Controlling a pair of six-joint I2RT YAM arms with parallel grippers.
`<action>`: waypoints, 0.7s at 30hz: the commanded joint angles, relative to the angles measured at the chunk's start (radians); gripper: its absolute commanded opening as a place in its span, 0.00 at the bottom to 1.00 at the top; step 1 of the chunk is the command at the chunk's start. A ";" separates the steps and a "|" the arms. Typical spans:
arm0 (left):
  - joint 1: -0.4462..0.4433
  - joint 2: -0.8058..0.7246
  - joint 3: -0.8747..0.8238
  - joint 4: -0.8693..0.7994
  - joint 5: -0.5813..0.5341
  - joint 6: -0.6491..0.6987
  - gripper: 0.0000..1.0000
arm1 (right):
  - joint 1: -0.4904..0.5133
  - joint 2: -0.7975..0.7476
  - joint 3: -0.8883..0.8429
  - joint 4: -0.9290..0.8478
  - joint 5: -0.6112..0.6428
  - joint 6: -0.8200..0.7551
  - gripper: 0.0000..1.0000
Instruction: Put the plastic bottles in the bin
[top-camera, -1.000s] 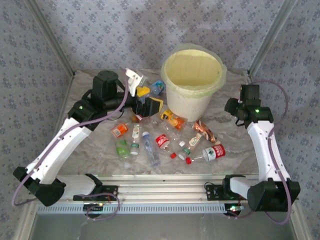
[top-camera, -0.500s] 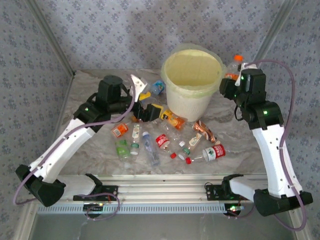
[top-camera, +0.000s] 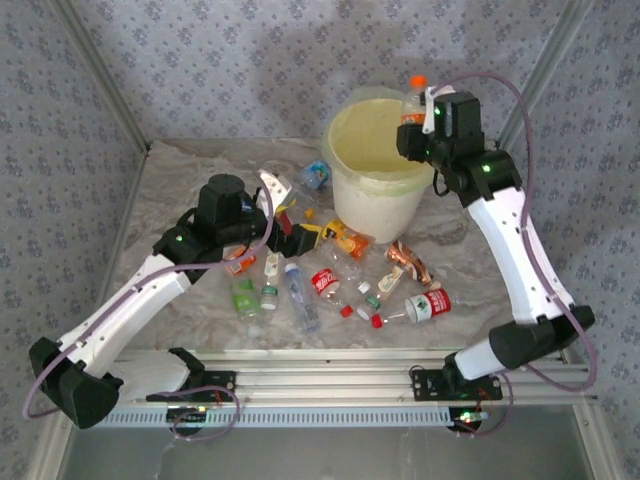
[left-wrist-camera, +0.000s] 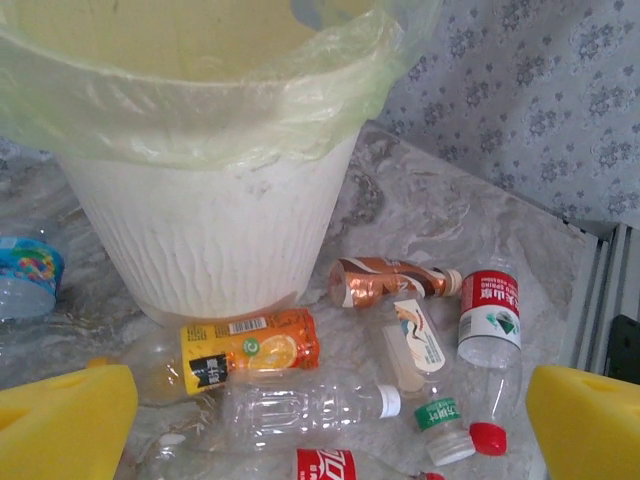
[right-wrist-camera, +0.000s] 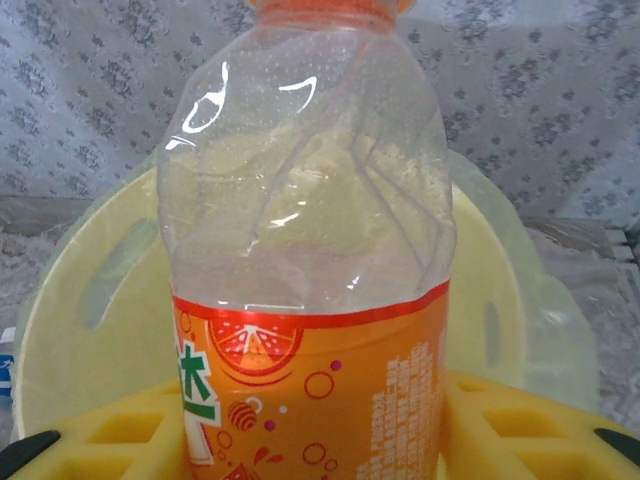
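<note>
Top view: the right claw (top-camera: 418, 115), clamped on an orange-capped bottle (top-camera: 413, 98), has swung over the bin (top-camera: 380, 205) at the table's (top-camera: 470, 270) far edge; the left claw (top-camera: 297, 222) gapes wide above scattered bottles (top-camera: 325, 282). Left wrist: a red label (left-wrist-camera: 325, 465), cut off below. Right wrist: the held bottle's orange label (right-wrist-camera: 310, 400) shows partly hidden Chinese characters.

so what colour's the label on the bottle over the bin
The label is orange with a red top edge, clearest in the right wrist view.

Left arm (top-camera: 140, 300), right arm (top-camera: 520, 250): white link shells, black joint housings. Lilac cable (top-camera: 500, 80) looped along each. Green lights (top-camera: 487, 168). Yellow fingers (left-wrist-camera: 60, 420).
</note>
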 joint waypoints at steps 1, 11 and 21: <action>-0.006 -0.018 -0.015 0.064 -0.015 -0.007 1.00 | 0.006 0.066 0.089 -0.035 -0.044 -0.045 0.52; -0.005 -0.026 -0.036 0.060 -0.028 0.002 1.00 | 0.003 0.263 0.200 -0.160 -0.160 -0.052 0.51; -0.007 -0.023 -0.037 0.051 -0.027 0.008 1.00 | -0.022 0.395 0.264 -0.258 -0.180 -0.011 0.51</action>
